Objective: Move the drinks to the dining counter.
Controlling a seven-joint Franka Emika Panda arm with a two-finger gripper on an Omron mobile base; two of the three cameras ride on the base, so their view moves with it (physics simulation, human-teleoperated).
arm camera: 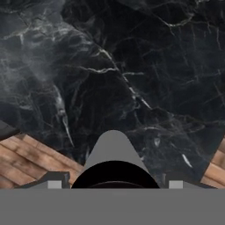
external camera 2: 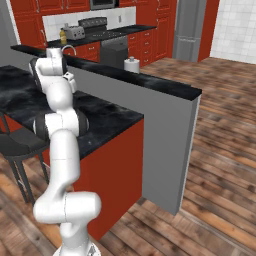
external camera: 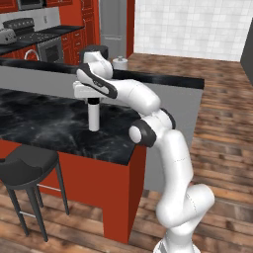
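White bottle [external camera: 93, 116] with black cap is held upright just above the black marbled table [external camera: 44, 126], gripper [external camera: 93, 102] jaws closed around its cap; no label legible.

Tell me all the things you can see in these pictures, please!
white bottle: one, white with a black cap, upright in the gripper, just above the dining counter
dining counter: one, black marbled top, red base, grey raised back ledge
juice bottle: one, amber-orange, on the far kitchen worktop beside the toaster
toaster: one, silver, on the far worktop
stove: one, dark, along the back wall
paper roll: one, white, behind the ledge
stool: one in clear sight, dark, beside the counter
floor: brown wood planks
robot arm: one, white with dark joints
gripper: one, on the white bottle's cap
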